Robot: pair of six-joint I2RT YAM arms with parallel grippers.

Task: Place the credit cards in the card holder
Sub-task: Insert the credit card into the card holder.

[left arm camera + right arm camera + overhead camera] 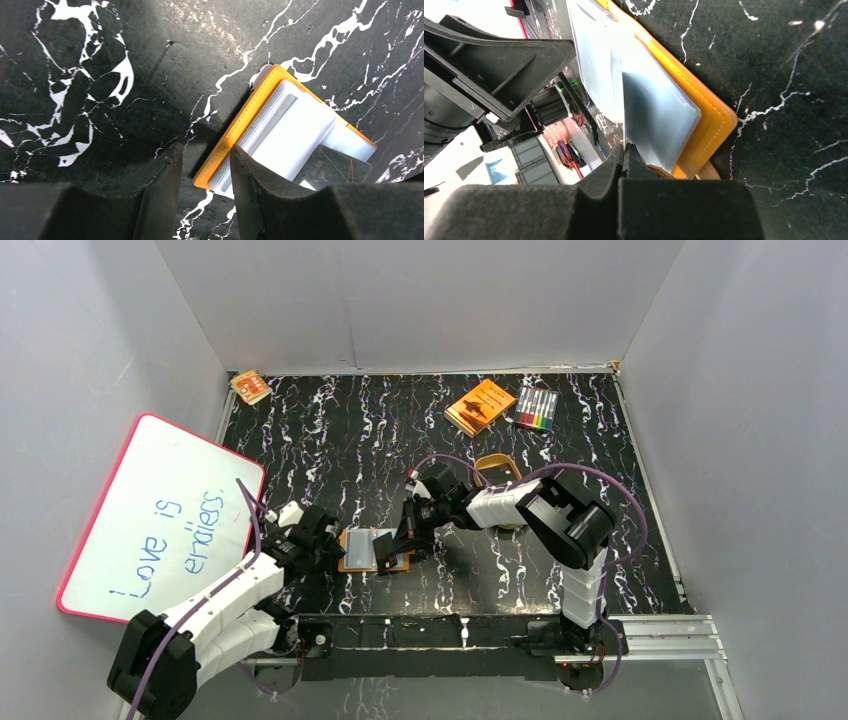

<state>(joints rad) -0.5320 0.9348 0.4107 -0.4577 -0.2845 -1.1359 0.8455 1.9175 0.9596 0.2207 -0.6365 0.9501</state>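
Around the card holder you have one whiteboard to its left. Well beyond it, toward the far wall, are one orange book, one marker set and one small orange packet. One gold tray sits beyond it to the right, partly hidden by your right arm, so you can't see its contents.

The holder lies open on the marbled table between your two grippers. Its clear sleeves face up, and one dark grey card is held by your right gripper over the half nearer it. You can't tell whether that card is inside a pocket.

Your left gripper stands partly open astride the holder's orange edge and grips nothing. Your right gripper is pressed closed at the opposite edge, with that card pinched in it.
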